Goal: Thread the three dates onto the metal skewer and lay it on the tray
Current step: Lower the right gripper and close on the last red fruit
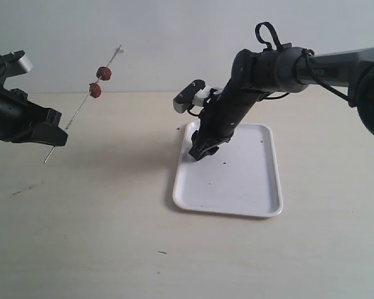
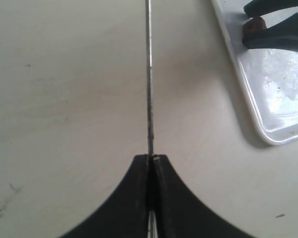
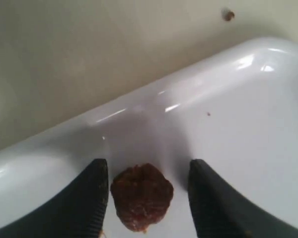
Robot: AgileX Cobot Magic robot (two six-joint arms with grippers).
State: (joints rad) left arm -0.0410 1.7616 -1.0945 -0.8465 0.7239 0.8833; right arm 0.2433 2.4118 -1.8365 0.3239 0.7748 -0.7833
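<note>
Well left of the tray (image 1: 237, 196), the left gripper (image 1: 55, 134) is clamped on the low end of the metal skewer (image 1: 81, 109), which slants upward carrying two dates (image 1: 103, 73) near its top. In the tray's far left corner lies the third date (image 3: 141, 197), the right gripper (image 1: 203, 149) down over it with jaws apart on either side (neither clearly pressing it). The date looks light, soft and tacky, so a gentle pinch across its middle seems best, leaving its ends free for the stiff, thin skewer.
</note>
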